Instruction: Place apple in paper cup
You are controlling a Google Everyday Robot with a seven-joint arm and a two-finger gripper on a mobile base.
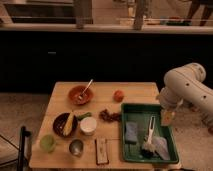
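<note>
The apple (118,95), small, round and red-orange, rests on the wooden table (60,107) near its far right part. The paper cup (88,125), short and white, stands upright toward the table's middle left, well apart from the apple. My gripper (167,117) hangs off the white arm (185,87) at the right, over the right edge of the green tray. It is to the right of the apple and nearer the front, and it stands open with nothing in it.
The green tray (145,150) holds a blue sponge (131,132) and a brush (150,135). Also on the table: an orange-red bowl with a spoon (80,94), a dark bowl (65,124), a dark reddish cluster (109,115), a green cup (47,143), a metal cup (76,147) and a flat bar (101,150).
</note>
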